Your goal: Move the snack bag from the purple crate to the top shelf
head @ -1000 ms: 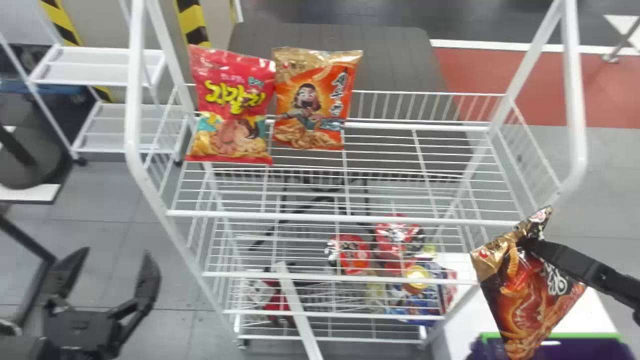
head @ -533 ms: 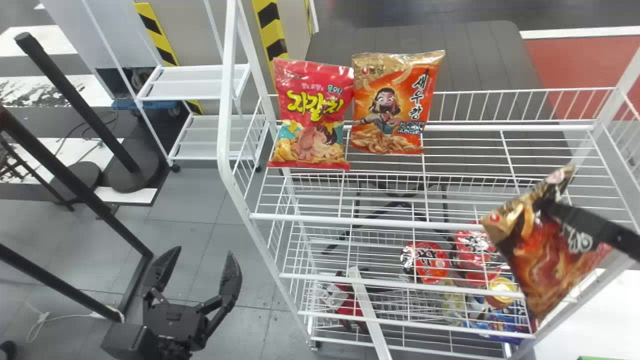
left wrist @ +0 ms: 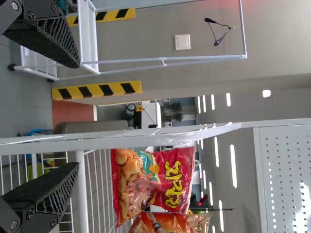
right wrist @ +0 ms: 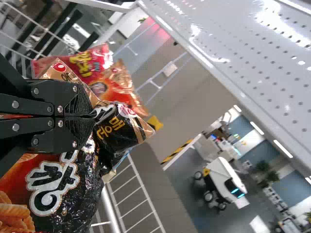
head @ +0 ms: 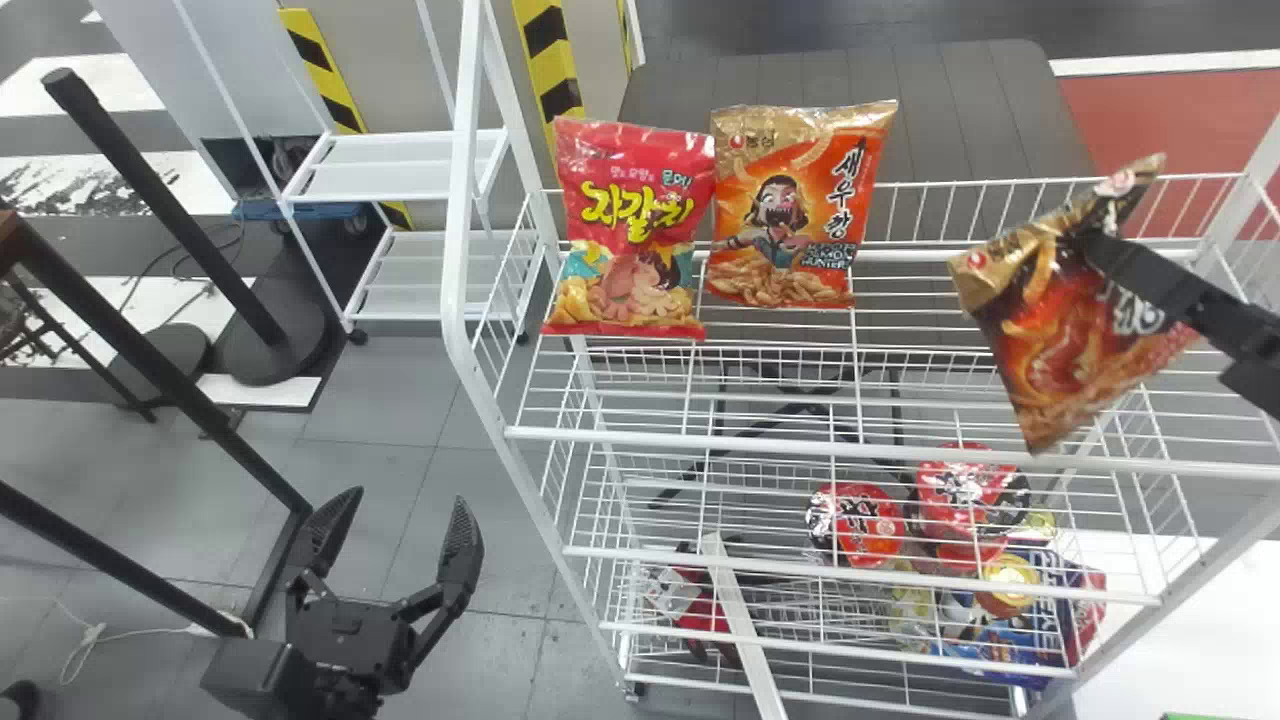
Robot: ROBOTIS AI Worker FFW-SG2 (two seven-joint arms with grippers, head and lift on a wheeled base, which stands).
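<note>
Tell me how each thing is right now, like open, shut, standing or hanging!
Left hand: open, empty.
Right hand: shut on a bag.
Black-and-red snack bag: hanging tilted, pinched near its top.
Pink-red snack bag: standing on the top shelf.
Orange snack bag: standing beside it.

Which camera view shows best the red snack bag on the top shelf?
Head view: the red bag has its whole front uncovered. The left wrist view shows its front at a slant; in the right wrist view, the held bag partly hides it.
</note>
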